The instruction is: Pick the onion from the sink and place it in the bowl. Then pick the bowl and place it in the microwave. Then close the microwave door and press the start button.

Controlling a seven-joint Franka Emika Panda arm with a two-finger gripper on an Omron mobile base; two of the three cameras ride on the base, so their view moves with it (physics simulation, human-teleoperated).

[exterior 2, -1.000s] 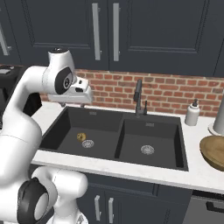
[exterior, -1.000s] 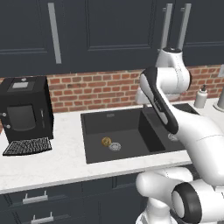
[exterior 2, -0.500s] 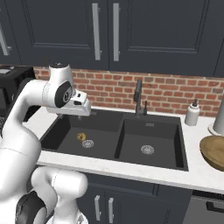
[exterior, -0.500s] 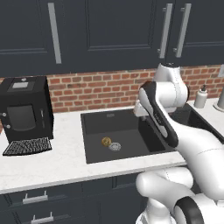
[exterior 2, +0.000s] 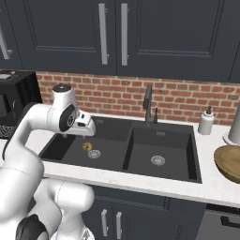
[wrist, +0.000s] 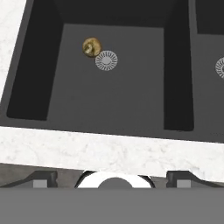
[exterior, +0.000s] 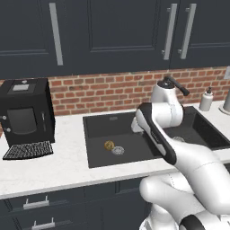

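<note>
The onion (wrist: pixel 91 47) sits on the floor of the sink's (exterior 2: pixel 140 136) left basin, touching or just beside the drain ring (wrist: pixel 106 61), below and ahead of the gripper (exterior 2: pixel 86 131), whose fingers stand wide open, apparently over the basin's near side.

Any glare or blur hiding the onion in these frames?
Hand view: sharp, evenly lit, the onion stands out golden beside the drain ring on the matte black sink. Left base view: onion small but clear. Right base view: no glare.
</note>
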